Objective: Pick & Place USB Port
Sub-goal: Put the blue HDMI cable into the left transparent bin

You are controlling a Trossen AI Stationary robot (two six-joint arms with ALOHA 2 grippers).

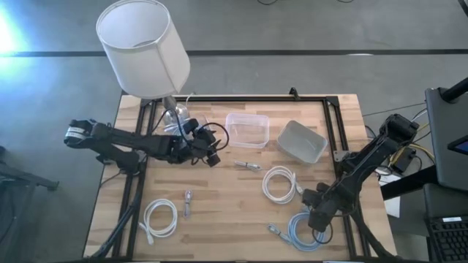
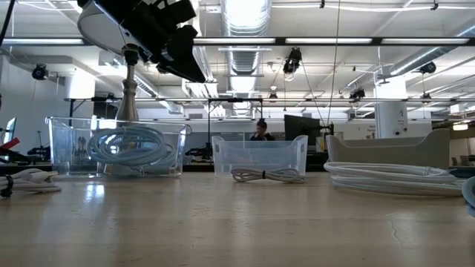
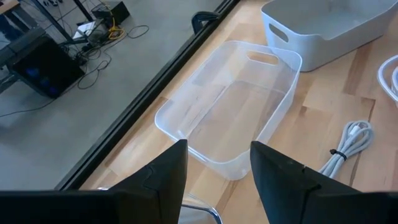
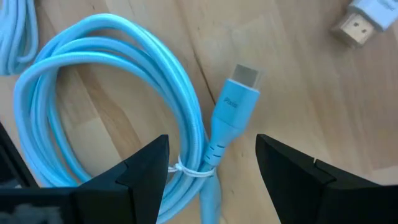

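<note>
Over the table's near right corner, the right gripper [image 4: 211, 163] hovers with fingers spread astride the blue cable [image 4: 124, 93]. Best to drop straight down, pinching at the plug [image 4: 231, 102]. Far off, the left gripper [image 3: 217, 180] waits spread by the clear bin [image 3: 230, 106].

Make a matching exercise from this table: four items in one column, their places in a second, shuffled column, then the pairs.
Items:
1. coiled light-blue cable
2. clear plastic bin
3. grey opaque bin
4. white lampshade

Places:
A. just ahead of the open left gripper
B. far left corner of the table
C. under the open right gripper
D. right of the clear bin

Pairs: 1-C, 2-A, 3-D, 4-B
</note>
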